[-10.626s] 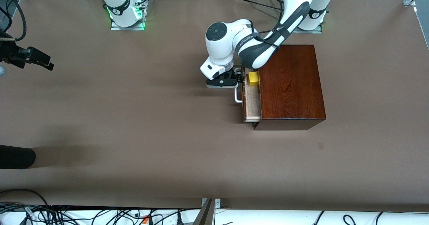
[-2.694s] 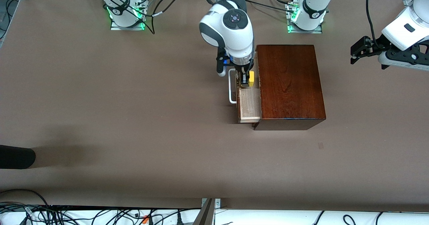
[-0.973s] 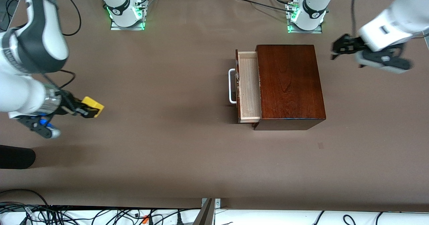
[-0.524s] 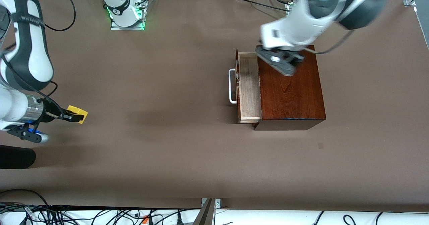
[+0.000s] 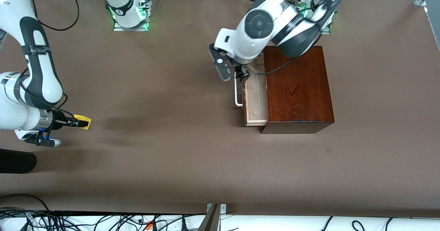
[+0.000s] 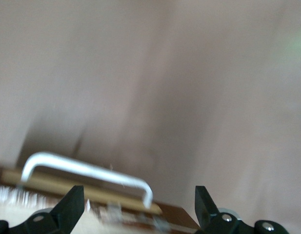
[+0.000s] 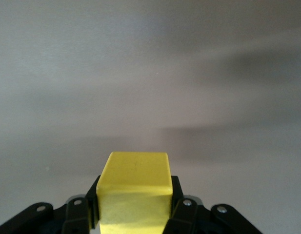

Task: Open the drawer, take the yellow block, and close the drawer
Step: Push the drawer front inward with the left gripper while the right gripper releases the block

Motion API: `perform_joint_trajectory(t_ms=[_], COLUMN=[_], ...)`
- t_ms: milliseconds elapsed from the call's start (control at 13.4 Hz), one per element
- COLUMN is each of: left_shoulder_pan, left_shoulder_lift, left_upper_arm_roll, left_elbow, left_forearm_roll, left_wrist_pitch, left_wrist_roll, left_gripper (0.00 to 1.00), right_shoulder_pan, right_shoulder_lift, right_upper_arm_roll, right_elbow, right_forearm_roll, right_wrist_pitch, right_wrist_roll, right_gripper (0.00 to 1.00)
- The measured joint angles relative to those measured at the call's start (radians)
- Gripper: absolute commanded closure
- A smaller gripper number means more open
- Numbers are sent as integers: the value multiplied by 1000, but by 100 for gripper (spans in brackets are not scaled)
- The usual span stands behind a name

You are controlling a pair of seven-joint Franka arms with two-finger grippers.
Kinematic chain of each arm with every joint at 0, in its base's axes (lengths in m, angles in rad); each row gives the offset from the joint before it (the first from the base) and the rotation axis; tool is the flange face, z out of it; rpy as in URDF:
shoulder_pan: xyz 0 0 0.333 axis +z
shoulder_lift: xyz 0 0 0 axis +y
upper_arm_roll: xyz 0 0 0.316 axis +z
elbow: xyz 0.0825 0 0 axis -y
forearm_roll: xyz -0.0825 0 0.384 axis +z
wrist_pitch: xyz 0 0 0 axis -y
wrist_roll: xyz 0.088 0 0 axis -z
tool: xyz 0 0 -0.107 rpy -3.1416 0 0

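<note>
The dark reddish-brown wooden box (image 5: 297, 86) stands toward the left arm's end of the table. Its drawer (image 5: 256, 98) is pulled out, showing a bare pale-wood interior and its white bar handle (image 5: 236, 93). My left gripper (image 5: 241, 75) hangs open over the drawer's front. In the left wrist view the handle (image 6: 87, 168) lies beyond its spread fingertips (image 6: 72, 207), untouched. Toward the right arm's end, my right gripper (image 5: 79, 122) is shut on the yellow block (image 5: 84, 122) low over bare table. In the right wrist view the yellow block (image 7: 135, 187) fills the jaws.
Both arm bases stand along the table's edge farthest from the front camera. A black object (image 5: 15, 160) lies at the table's edge near my right arm. Cables (image 5: 103, 220) run below the near edge.
My left arm has swung from the table's end, across the box top, to the drawer's front. My right gripper has carried the yellow block slightly lower and nearer the table's end.
</note>
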Motion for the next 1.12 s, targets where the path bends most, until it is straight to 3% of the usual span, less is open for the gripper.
perform_joint_trajectory(t_ms=[150, 374, 524, 823, 898, 973, 1048, 1122], left_shoulder_pan=[-32, -73, -81, -81, -81, -81, -81, -81], left_shoulder_lift=[63, 98, 116, 165, 175, 182, 185, 185], left_upper_arm_roll=[0, 0, 1, 3, 3, 3, 3, 3], left_elbow=[2, 3, -1, -9, -10, -10, -10, -10], left_forearm_roll=[114, 309, 351, 427, 440, 443, 443, 443], left_wrist_pitch=[84, 104, 104, 104, 104, 104, 105, 105], left_wrist_roll=[152, 180, 186, 195, 198, 202, 205, 213], left_gripper=[0, 0, 0, 0, 0, 0, 0, 0], right_shoulder_pan=[-9, -12, -12, -9, -8, -8, -8, -8], right_shoulder_lift=[36, 74, 82, 103, 111, 116, 116, 116], right_upper_arm_roll=[-2, -15, -15, -13, -13, -12, -12, -12], right_elbow=[-1, -2, -2, -2, -2, -2, -2, -2], right_forearm_roll=[0, -11, -32, -47, -52, -56, -56, -56], right_wrist_pitch=[42, 60, 61, 62, 63, 64, 65, 65], right_wrist_roll=[-58, -91, -92, -92, -92, -92, -92, -92], right_gripper=[92, 92, 78, 72, 54, 16, 0, 0])
